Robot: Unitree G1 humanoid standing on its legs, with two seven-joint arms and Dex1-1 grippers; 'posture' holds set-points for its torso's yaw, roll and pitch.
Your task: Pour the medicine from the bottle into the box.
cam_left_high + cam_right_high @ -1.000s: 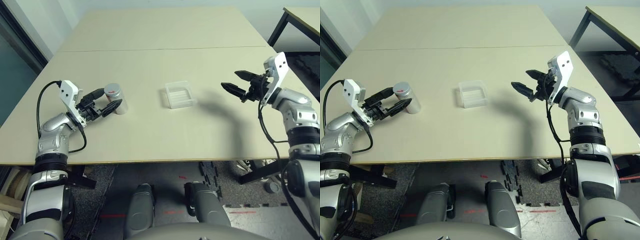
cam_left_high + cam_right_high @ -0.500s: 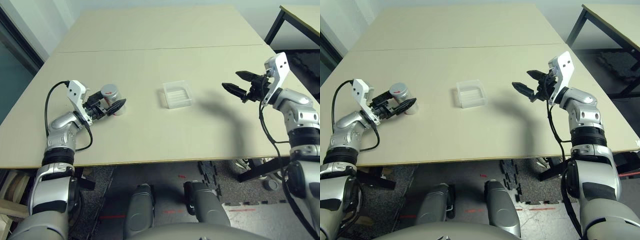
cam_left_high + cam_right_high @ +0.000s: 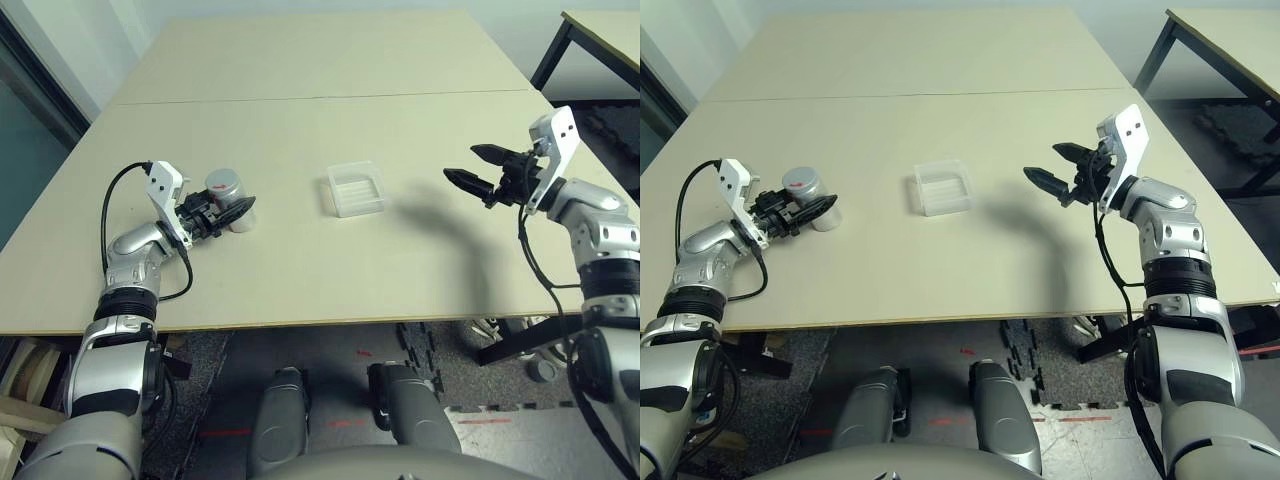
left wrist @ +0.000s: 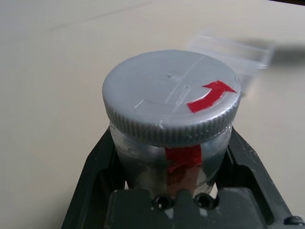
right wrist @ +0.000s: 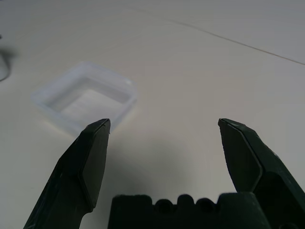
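Bottle (image 4: 171,129) between left fingers (image 4: 97,162)

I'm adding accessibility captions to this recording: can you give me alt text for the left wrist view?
The left gripper is shut on the bottle, a small silvery cylinder standing upright on the pale table, its grey ribbed cap still on and marked with a red arrow. The clear box lies blurred on the table beyond it.

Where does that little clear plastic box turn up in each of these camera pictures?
Left eye: box mid-table, between the arms.
Right eye: same spot, centre-left.
Left wrist: blurred, behind the capped bottle.
Right wrist: beyond the open right gripper.
Shared landmark: the table seam.
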